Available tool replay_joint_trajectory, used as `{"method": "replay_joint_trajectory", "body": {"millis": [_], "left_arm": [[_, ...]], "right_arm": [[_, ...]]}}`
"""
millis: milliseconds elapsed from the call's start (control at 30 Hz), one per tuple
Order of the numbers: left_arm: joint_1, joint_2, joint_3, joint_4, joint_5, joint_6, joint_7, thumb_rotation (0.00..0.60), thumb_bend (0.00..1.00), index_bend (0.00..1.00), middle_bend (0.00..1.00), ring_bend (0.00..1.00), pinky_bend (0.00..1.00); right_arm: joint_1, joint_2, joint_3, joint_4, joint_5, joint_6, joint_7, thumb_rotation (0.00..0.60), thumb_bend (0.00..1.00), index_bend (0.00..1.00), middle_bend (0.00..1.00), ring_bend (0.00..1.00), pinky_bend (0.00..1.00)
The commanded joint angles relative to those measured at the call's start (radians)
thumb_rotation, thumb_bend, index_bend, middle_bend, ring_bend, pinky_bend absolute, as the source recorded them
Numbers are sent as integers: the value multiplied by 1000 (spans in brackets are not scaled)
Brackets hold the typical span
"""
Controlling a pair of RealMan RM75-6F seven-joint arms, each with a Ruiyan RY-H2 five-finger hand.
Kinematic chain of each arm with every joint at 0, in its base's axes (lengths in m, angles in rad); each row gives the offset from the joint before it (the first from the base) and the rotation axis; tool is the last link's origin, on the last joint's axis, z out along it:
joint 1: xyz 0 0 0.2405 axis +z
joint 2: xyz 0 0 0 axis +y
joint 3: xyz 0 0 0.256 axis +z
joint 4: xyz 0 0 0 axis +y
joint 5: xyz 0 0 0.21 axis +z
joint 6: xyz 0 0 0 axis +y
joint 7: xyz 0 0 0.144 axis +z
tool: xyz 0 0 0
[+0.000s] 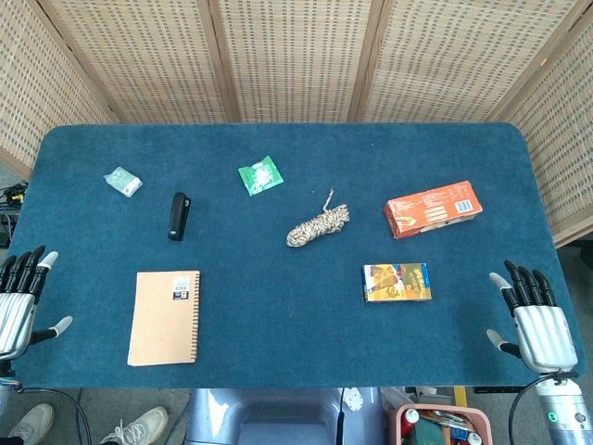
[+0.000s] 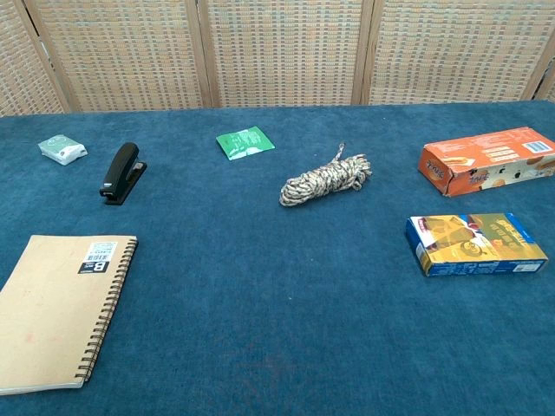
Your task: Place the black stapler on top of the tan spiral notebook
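Observation:
The black stapler (image 1: 178, 215) (image 2: 121, 172) lies on the blue table, left of centre, beyond the tan spiral notebook (image 1: 164, 317) (image 2: 58, 311). The notebook lies flat near the front left edge with its spiral on the right side. My left hand (image 1: 18, 301) hovers at the table's left edge, fingers spread, holding nothing. At the right front edge my right hand (image 1: 536, 320) is open too, well away from both objects. Neither hand shows in the chest view.
A green packet (image 1: 260, 175) and a small pale packet (image 1: 122, 181) lie toward the back left. A coiled rope (image 1: 318, 224) sits mid-table. An orange box (image 1: 434, 209) and a blue-yellow box (image 1: 397, 283) lie on the right. Wicker screens stand behind the table.

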State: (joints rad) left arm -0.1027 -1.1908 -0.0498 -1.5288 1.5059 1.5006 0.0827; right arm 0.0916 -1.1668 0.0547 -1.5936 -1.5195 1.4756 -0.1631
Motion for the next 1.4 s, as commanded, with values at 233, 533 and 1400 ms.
{"method": "replay_joint_trajectory", "body": {"millis": [233,533,1400], "left_arm": [[2,-5,-3,-10,-8,3,11,600,117,0,0,0,0],[-5,-5,0,-10,-11,-16,17,600,121,0,0,0,0],[-144,55,-46,28,43,-136,21,600,187,48,0,0,2]], "right_arm": [[-4,0,-1,0,7,-1,10,600,92,93,0,0,0],[-2,-2,1,-6,19,-11,0,600,92,93,0,0,0],[13,-10,13,13,79,-66,7,600,94,93,0,0,0]]}}
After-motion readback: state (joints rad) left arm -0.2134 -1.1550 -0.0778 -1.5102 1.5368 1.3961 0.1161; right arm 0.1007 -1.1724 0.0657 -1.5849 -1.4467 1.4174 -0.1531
